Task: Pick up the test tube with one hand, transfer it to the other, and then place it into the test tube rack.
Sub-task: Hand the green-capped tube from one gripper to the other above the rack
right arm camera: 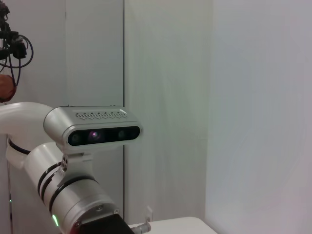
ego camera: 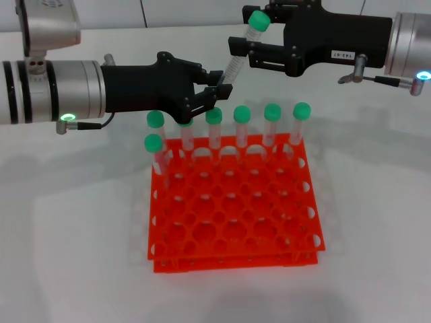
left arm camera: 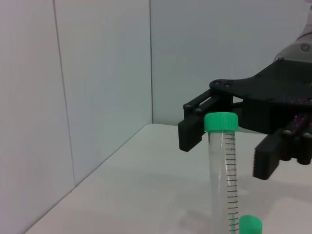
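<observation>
The test tube, clear with a green cap, hangs tilted above the back of the rack. My left gripper, the unlabelled one, is shut on the tube's lower end. My right gripper, with the white label, reaches in from the upper right and stands open. Its jaws sit on either side of the tube just below the cap. In the left wrist view the tube stands between the right gripper's fingers with gaps on both sides. The orange-red test tube rack sits below on the table.
Several other green-capped tubes stand in the rack's back rows, right under the held tube. Two more stand at the rack's left end. The rack's front rows hold nothing. The right wrist view shows only the left arm and its camera against the wall.
</observation>
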Motion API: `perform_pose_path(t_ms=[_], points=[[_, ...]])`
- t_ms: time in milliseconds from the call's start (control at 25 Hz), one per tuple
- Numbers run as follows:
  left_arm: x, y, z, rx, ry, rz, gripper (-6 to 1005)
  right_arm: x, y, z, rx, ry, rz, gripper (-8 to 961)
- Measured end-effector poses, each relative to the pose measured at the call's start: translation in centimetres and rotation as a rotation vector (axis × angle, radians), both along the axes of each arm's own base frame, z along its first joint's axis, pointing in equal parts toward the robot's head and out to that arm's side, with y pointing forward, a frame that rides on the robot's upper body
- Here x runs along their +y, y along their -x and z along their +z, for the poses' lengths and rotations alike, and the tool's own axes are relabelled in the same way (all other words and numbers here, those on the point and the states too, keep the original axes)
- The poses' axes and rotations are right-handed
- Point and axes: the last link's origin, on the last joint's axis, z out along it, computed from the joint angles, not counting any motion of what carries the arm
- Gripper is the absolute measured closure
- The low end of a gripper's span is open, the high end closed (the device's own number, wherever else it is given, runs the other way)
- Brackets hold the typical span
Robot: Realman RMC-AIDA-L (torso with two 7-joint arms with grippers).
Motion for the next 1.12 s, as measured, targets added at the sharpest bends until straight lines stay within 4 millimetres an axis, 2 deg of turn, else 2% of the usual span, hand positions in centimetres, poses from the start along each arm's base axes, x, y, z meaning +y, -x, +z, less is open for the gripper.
perform_pose_path(t_ms=[200,400,920,1120], points=[[0.00,-0.06,-0.03,0.000,0.000,-0.002,836,0.03,-0.01,0.00,0.000,-0.001,-0.001,388],[0.02,-0.08,-0.04,0.000,0.000,-0.002,839,0.20,0.02,-0.02,-0.001,-0.009,-0.008,640],[-0.02,-0.09,-0.07,0.001,0.001,-0.006,846,0.30,0.10,-0.03,0.003,-0.013,-0.011,722],[-0.02,-0.07,-0.07,0.001,0.000,-0.005,945,0.26,0.21,-0.07,0.008,-0.011,-0.009,743]])
